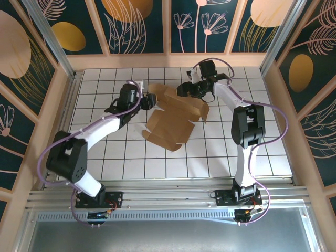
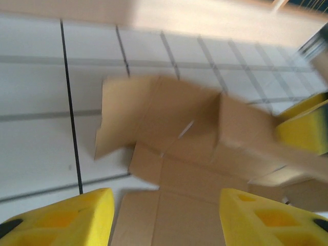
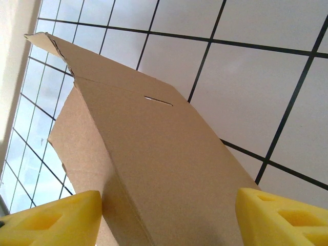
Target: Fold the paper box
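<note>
Lying about in the middle of the white tiled desk (image 1: 105,152) is the paper box (image 1: 176,118). It is plain brown card. It is a cut sheet, mostly spread out, with some parts bent up, and it has not been closed into a box. From above, the near part lies flat on the tiles. The far part is bumpy, with flaps standing up a little.

The left pincer (image 1: 151,101) is at the far left edge of the card. In its own camera, its two yellow fingers (image 2: 56,218) are wide apart. Brown card lies on the desk between them. That picture is blurry, so I cannot tell if the fingers touch the card.

The right pincer (image 1: 185,89) is at the far edge of the card, just across from the left one. In its own camera, its yellow fingers (image 3: 51,218) are also wide apart. A big brown panel runs up from the gap between them, with a fold down its length. The panel has a thin slit (image 3: 158,101) near its far end and a pointed flap (image 3: 51,43) past that. The panel fills the gap, but I cannot tell if the fingers press on it.
</note>
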